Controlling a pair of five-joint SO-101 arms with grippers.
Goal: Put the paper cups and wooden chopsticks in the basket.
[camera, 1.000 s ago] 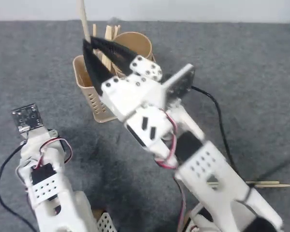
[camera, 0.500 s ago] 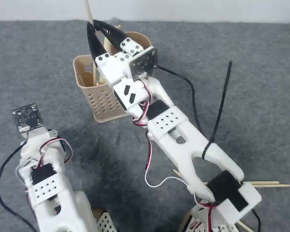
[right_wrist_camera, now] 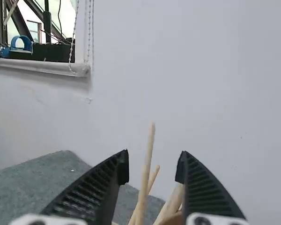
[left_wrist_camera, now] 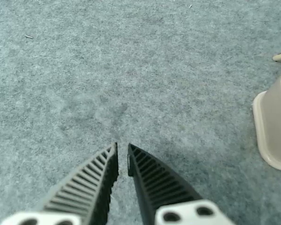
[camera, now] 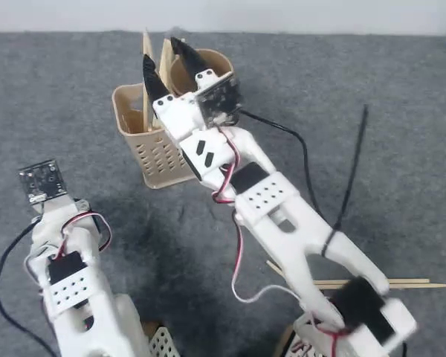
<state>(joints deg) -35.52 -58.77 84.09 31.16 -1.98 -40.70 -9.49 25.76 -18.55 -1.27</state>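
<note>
Chopsticks (right_wrist_camera: pixel 148 154) stand in the basket (camera: pixel 160 160) between the right gripper's (camera: pixel 161 50) spread jaws, so fetching the loose pair (camera: pixel 390 282) seems next; left gripper (left_wrist_camera: pixel 122 159) nearly closed, empty.

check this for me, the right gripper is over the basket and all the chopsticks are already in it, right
Not quite. The right gripper is over the basket, but not all the chopsticks are in it: the high view shows some chopsticks lying on the carpet beside that arm's base.

Bright, even light (soft shadows on the table (camera: pixel 401 111))
</note>
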